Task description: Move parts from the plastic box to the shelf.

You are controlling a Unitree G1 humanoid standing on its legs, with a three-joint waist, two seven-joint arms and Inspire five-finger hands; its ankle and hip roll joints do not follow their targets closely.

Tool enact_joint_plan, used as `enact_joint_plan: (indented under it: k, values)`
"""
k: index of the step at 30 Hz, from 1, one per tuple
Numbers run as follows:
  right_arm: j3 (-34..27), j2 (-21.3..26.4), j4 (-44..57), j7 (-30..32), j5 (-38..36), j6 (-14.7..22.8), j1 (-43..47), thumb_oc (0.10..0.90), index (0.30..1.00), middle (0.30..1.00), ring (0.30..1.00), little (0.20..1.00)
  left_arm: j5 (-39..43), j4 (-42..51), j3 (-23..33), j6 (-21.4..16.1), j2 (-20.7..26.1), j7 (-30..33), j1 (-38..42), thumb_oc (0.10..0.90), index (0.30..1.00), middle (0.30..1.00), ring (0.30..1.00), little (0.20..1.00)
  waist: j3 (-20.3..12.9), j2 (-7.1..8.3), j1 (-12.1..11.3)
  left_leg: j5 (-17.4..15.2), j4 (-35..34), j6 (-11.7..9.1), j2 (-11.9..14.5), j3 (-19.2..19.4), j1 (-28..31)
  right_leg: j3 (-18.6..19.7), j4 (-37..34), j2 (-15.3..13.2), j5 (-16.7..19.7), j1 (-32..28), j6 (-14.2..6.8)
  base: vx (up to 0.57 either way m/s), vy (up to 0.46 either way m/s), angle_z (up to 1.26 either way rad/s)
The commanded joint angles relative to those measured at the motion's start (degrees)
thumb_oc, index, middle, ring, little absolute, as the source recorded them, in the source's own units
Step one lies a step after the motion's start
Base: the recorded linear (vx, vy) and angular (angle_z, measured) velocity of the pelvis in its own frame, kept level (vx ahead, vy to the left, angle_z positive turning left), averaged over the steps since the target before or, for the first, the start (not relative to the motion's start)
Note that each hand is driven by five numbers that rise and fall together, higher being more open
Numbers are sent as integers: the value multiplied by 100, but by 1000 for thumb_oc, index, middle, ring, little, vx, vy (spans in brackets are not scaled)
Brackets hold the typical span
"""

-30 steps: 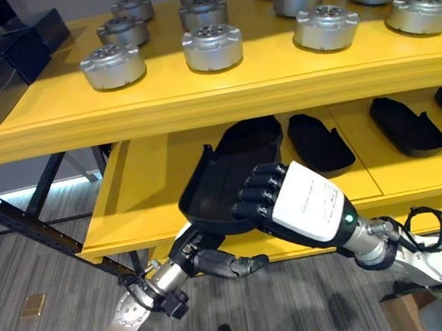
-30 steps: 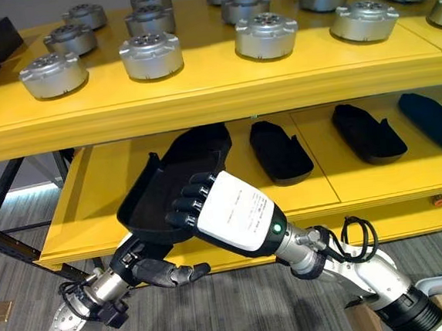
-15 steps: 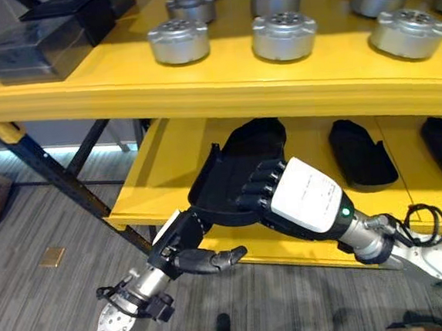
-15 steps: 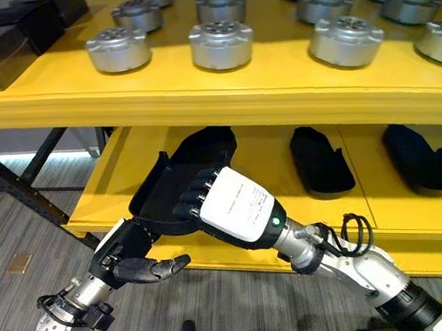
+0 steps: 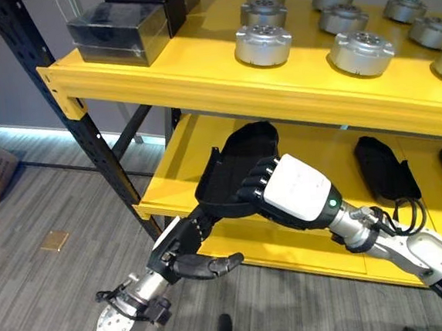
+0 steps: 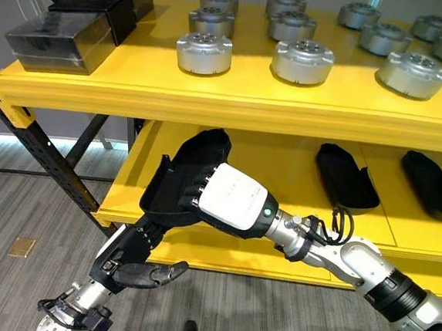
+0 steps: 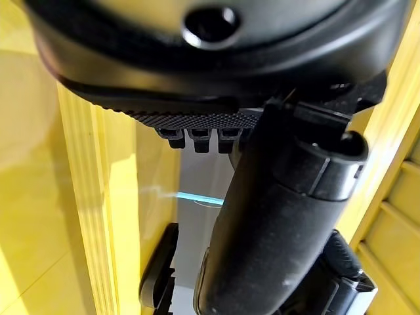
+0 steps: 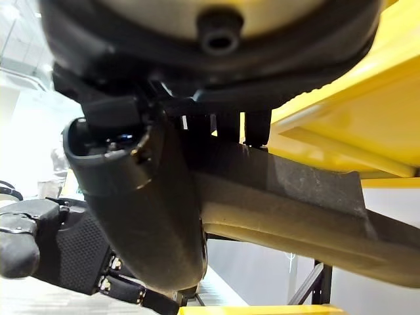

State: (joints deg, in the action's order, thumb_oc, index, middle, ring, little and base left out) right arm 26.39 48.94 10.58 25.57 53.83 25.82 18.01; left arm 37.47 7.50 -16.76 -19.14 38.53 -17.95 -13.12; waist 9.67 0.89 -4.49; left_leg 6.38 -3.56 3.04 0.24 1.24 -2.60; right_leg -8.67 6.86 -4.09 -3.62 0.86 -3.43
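In the left eye view my right hand [image 5: 285, 195] had its fingers [image 5: 254, 186] curled over the near rim of the black part [image 5: 236, 160], which hung tilted above the front left corner of the lower shelf [image 5: 171, 166], its far end over the yellow board. My left hand [image 5: 183, 250] sat just below it, fingers fairly straight and reaching up toward the underside, thumb stuck out and clasping nothing. To do this well, I judged I should level the part, slide it further in until its whole base lay over the board, and line it up beside the other black parts [image 5: 382, 168] before loosening my grip, with the left hand under it as a support against a drop. The right eye view gave the same arrangement, and showed the near edge of the part overhanging the shelf's front lip, so letting go there looked risky. In the left wrist view my thumb [image 7: 275, 230] blocked most of what lay ahead; my fingertips [image 7: 197, 138] showed past the dark textured surface of my own palm. In the right wrist view my thumb [image 8: 144, 197] lay under the part's long grey underside, with the left hand beside it. Whether the part's far end touched the board was hidden by the part itself, and my right palm was covered too.
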Motion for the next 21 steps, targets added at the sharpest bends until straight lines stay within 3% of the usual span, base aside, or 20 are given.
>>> enact_joint_plan:
  k: [1,5,15,17,21]
  values:
    - [-57,106,-169,285,-432,-197,751,400,300,300,300,300,114,702,59,-708,-173,-107,688,900,1000,1000,1000,1000,-280,73,60,-805,164,-44,-258,227,621,308,-549,80,593,-101,-170,115,-60,8]
    - [-30,196,-555,454,-375,-40,644,400,300,300,300,300,260,728,10,-825,-93,-176,645,900,1000,1000,1000,1000,-414,71,110,-863,220,-122,-228,354,614,372,-886,65,680,-296,-144,142,-97,3]
    - [190,168,-1154,507,-425,-185,908,400,300,300,300,300,266,751,90,-744,-76,118,615,900,1000,1000,1000,1000,-496,130,121,-1175,898,-295,-81,620,582,215,-1070,57,565,-572,-4,141,-134,3]
    - [210,190,-1213,473,-451,-181,957,400,300,300,300,300,279,755,84,-744,-82,118,619,900,1000,1000,1000,1000,-455,144,103,-1186,1290,-300,-131,600,450,189,-1000,59,526,-561,61,48,-92,1]
    - [90,137,-1444,511,-296,-128,917,400,300,300,300,300,234,723,113,-719,-152,12,682,900,1000,1000,1000,1000,-225,195,50,-767,3019,-433,-123,425,-423,167,-849,84,512,-579,263,-1,-120,0]
